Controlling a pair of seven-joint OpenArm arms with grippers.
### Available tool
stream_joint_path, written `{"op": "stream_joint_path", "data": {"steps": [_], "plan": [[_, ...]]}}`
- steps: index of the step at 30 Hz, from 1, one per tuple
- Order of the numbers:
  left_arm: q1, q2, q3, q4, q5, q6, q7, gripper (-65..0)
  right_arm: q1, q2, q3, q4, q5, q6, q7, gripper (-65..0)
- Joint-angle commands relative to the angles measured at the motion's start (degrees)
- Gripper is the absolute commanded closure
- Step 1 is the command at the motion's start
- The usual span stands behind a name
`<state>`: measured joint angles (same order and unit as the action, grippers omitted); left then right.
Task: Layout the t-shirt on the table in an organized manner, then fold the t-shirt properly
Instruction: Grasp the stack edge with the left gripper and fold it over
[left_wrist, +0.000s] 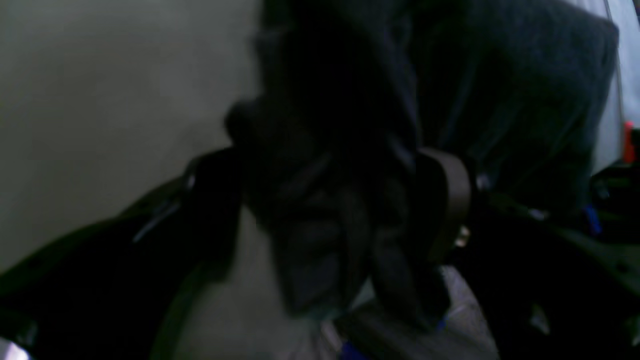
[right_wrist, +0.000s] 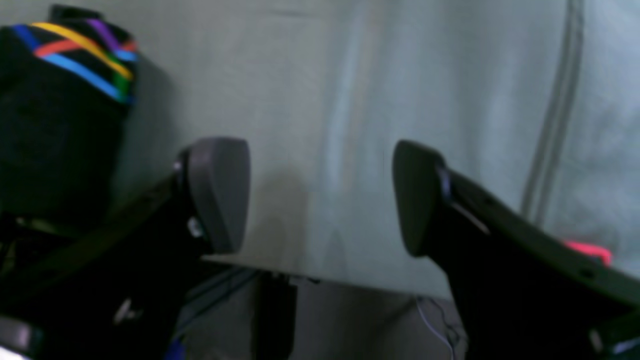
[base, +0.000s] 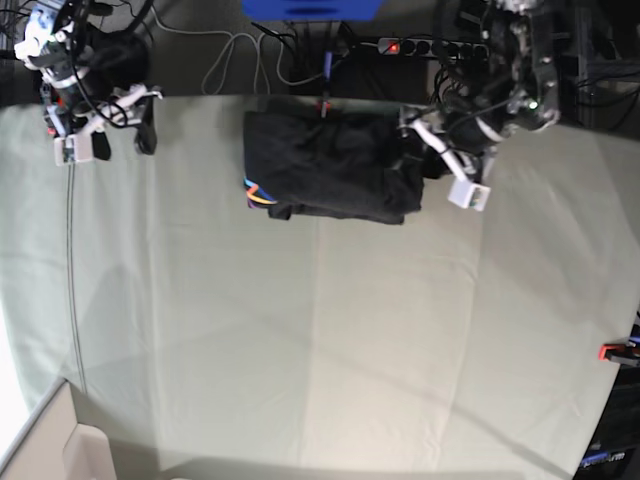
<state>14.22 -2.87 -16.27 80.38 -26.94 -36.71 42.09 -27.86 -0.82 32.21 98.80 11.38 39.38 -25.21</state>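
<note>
The shirt (base: 330, 165) lies folded at the far middle of the bench (base: 300, 340). The left gripper (left_wrist: 345, 210) has its fingers apart around the shirt's right edge. The right gripper (right_wrist: 320, 195), far left, holds its fingers apart over bare bench.

The t-shirt (base: 330, 165) is seen as soft, matt black cloth, with glossy-looking coloured line print (right_wrist: 82, 55) at one fold. The surface (base: 300, 340) is covered in pale grey-green matt cloth, faintly creased. Matt grey, smooth pads (right_wrist: 220, 192) are shown on the right hand (right_wrist: 320, 197), with black plastic-looking fingers behind them.
</note>
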Motion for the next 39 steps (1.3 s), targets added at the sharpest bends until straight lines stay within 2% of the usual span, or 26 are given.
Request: {"op": "stream_joint_path", "data": {"steps": [1,9,11,14,16,17,20,22,28,34,39], "plan": [[-0.9,0.19,0.14,-0.42,-0.62,-0.43,-0.37,-49.0,-0.58,0.34,0.98,1.11,0.8,0.62,1.52,-45.2],[-3.01,0.9,0.49,-7.54,-0.45,-1.05,-0.37,-48.3,-1.02,0.34,2.91,1.11,0.8,0.62,1.52,-45.2],[-3.01,0.9,0.49,-8.16,-0.53,-1.14,-0.37,-43.8,-1.02,0.34,2.91,1.11,0.8,0.62,1.52,-45.2],[-3.01,0.9,0.49,-8.16,-0.8,-1.14,-0.37,-24.5,-1.02,0.34,2.83,1.11,0.8,0.62,1.52,-45.2],[-3.01,0.9,0.49,-8.16,-0.45,-1.14,-0.37,-6.7,-1.02,0.34,2.83,1.11,0.8,0.62,1.52,-45.2],[-3.01,0.9,0.58,-8.16,-0.36,-1.14,-0.37,0.0,-1.02,0.34,2.83,1.11,0.8,0.62,1.52,-45.2],[-3.01,0.46,0.58,-8.07,-0.62,-1.14,-0.37,-2.8,-1.02,0.34,2.74,1.11,0.8,0.62,1.52,-45.2],[-3.01,0.37,0.58,-7.72,-0.45,-1.14,-0.37,0.0,-1.02,0.34,2.83,1.11,0.8,0.62,1.52,-45.2],[-3.18,-1.21,1.64,-2.18,-0.36,-1.14,-0.28,0.0,-1.02,0.34,2.91,1.11,0.8,0.62,1.52,-45.2],[-10.66,-8.69,14.56,2.74,-0.27,-0.52,-0.28,0.0,-0.93,0.34,5.55,1.11,0.8,0.62,1.52,-45.2],[-19.36,-11.5,24.58,2.57,-0.18,-0.35,-0.2,0.0,-1.02,0.34,9.42,1.11,0.8,0.62,1.52,-45.2]]}}
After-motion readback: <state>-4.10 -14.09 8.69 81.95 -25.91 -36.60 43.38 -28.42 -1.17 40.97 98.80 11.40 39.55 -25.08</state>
